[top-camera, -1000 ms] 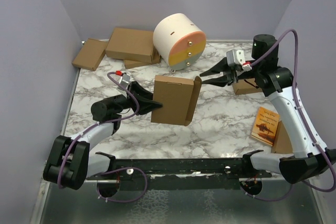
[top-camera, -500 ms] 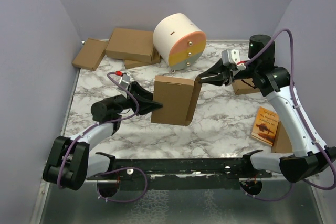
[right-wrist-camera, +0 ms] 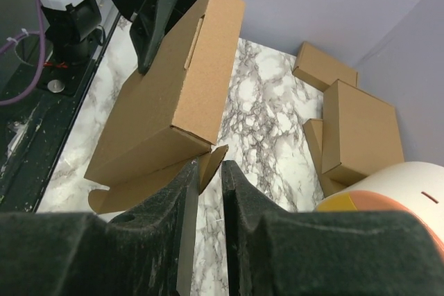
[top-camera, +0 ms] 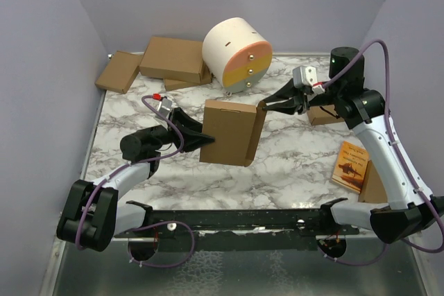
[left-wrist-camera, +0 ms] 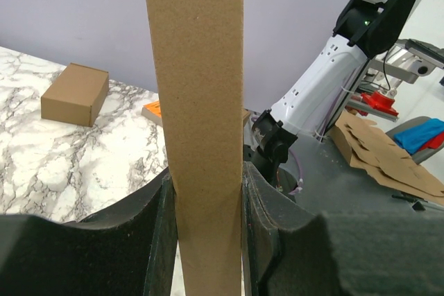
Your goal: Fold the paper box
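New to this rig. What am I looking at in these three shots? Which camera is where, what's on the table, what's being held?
These are two robot arms bolted at the table's near edge, each ending in a two-finger gripper. The wide shot comes from a fixed camera above and behind them. The other two come from cameras on the wrists, looking along each arm's own fingers.

The left gripper clamps the paper box upright by its edge. The right gripper has its fingers close around the tip of the box's loose flap; whether it actually pinches is unclear.

On the marble table are a round white drum, brown cartons at the back left, a small carton and an orange book.
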You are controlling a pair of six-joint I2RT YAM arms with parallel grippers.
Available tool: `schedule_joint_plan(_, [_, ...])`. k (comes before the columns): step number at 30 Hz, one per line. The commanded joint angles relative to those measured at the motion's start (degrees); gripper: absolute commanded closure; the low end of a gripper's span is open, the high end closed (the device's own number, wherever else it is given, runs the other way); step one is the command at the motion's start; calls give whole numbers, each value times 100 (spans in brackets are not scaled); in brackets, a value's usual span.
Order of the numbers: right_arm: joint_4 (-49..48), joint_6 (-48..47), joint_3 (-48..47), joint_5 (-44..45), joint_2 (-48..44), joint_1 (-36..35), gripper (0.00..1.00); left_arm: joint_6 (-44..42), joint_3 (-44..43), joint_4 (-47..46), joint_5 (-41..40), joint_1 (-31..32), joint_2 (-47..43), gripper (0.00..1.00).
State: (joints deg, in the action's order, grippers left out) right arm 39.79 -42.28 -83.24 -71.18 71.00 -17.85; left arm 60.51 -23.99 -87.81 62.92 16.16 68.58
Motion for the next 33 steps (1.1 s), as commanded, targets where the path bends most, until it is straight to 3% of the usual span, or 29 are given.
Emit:
schedule_joint_plan(1, [114, 17, 18, 190, -122, -26, 79, -53, -174, -1415, -139, 24, -72, 100])
schedule_joint_plan(5, [143, 18, 51, 224, -130, -26, 80, -49, -169, -1413, -135, 21, -80, 100])
schedule_joint_plan(10, [270, -182, 31, 166, -138, -26, 99, -27, -192, -1419, -147, 26, -49, 100])
schedule_joint_plan(21, [796, -1340, -159, 638, -87, -200, 99, 345, -346, -1423, -198, 21, 161, 100])
schedule_joint_plan(33, [815, -1594, -274, 1602, -3, -803, 99, 573, -357, -1421, -422, 27, 334, 100])
